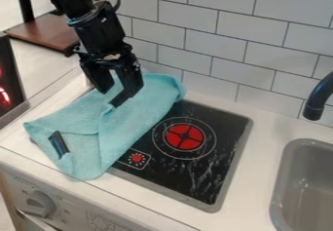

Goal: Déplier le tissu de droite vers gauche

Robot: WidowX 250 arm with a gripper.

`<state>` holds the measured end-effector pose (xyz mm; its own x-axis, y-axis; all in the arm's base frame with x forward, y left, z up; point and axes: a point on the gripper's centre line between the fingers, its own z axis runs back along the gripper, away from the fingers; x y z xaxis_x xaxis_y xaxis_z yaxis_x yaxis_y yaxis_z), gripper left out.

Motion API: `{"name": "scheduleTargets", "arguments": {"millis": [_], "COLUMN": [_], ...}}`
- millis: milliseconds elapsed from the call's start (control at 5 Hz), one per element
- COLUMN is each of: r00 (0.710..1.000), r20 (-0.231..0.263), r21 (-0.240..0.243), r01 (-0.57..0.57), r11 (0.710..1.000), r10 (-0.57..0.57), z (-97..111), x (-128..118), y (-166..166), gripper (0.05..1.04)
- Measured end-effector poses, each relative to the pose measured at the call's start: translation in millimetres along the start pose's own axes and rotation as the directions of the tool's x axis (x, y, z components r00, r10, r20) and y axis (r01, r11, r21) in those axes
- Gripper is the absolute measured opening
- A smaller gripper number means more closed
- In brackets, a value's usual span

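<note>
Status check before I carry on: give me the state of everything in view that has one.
Gripper: open, over the cloth
Cloth: partly folded, overlapping the cooktop's left side
Cooktop: partly covered
Oven knob: setting unclear
Faucet: no water visible

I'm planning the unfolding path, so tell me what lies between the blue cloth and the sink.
From the cloth to the sink, the camera view shows the exposed black cooktop with its red burner, then white counter.
</note>
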<state>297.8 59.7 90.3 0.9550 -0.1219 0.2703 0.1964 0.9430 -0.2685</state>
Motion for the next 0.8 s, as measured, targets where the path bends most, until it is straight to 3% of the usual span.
{"name": "scheduleTargets", "arguments": {"millis": [200, 400, 800], "r00": [0.999, 0.996, 0.983], "r20": [-0.021, 0.003, -0.005], "r21": [-0.014, 0.005, 0.075], "r01": [-0.025, -0.089, -0.181], "r11": [1.0, 0.996, 0.981], "r10": [0.025, 0.089, 0.182], "z": [-7.3, -11.6, -21.5], "x": [-3.9, 9.7, 27.5], "y": [0.7, 11.9, 43.3], "gripper": [0.998, 0.998, 0.998]}}
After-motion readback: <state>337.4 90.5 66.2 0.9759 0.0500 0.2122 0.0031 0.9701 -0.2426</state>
